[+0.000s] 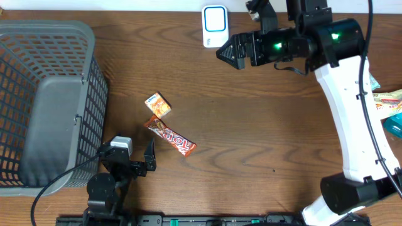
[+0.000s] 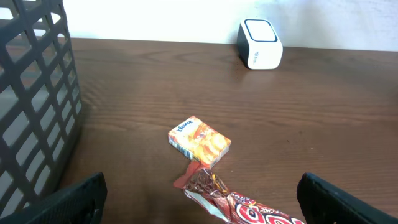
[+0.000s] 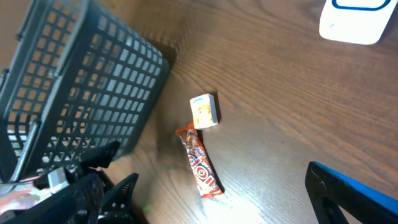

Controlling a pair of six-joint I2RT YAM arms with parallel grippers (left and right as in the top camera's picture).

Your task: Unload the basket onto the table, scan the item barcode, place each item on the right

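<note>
Lying slantwise on the counter [image 1: 251, 125], the candy bar [image 1: 171, 138] sits just ahead of the left fingers [image 2: 74, 200], which we see spread apart at the two lower corners of the left wrist view with nothing in them. From that view the bar's near end falls between them without touching either. The small box [image 1: 158, 105] lies just beyond the bar's far end; we cannot tell whether the two touch. The right fingers [image 3: 354, 199] are apart as well and empty, raised just beside the scanner [image 1: 215, 25] at the far edge of the counter, well apart from both items. The left wrist view cuts off part of the candy bar at its bottom edge, and the right wrist view cuts off most of the scanner at its top corner and shows both of its own fingers. The print on the box is too small for us to read, and we cannot tell which face of either item carries a barcode. The overhead view takes in most of the basket [image 1: 94, 119] at the left and some packets [image 1: 386, 99] at the right edge, partly behind the right arm. The left wrist view alone shows the scanner's front standing upright, and both wrist views show the basket's side wall from a slant.
</note>
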